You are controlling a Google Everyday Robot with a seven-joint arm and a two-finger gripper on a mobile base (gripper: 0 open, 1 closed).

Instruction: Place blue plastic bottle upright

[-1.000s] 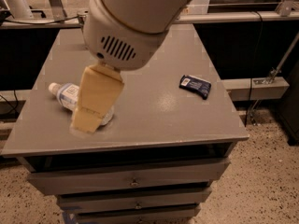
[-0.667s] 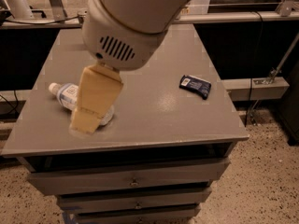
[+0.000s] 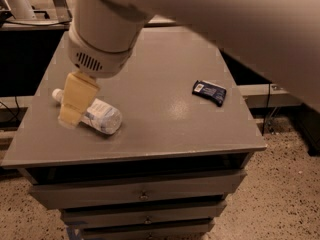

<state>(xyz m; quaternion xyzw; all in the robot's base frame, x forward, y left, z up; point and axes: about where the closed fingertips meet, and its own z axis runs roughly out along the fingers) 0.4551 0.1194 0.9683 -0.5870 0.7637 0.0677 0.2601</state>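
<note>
1. Bottle. The blue plastic bottle (image 3: pixel 103 117) lies on its side on the left part of the table (image 3: pixel 160 124), toward the table's front edge. Its white cap (image 3: pixel 57 93) points to the table's left rear and its base to the table's front.

2. Handling (judgement). Thin clear plastic of this kind is probably light and gives under pressure. The round wall is smooth and will roll on the table. Clamp firmly but without crushing. Recommended hold: across the labelled middle of the body, or just below the neck, so the base can swing down onto the table.

3. Contents. The cap is on. No liquid level is visible, so whether the bottle is full or empty cannot be told.

4. Gripper. The gripper (image 3: pixel 73 109) hangs over the table's left part, across the neck end of the bottle. Whether it grasps the bottle or only covers it cannot be told.

5. Other items. A flat dark packet (image 3: pixel 209 92) lies on the right half of the table, well apart from the bottle. The drawers (image 3: pixel 142 194) under the table top are closed, with their contents hidden.
</note>
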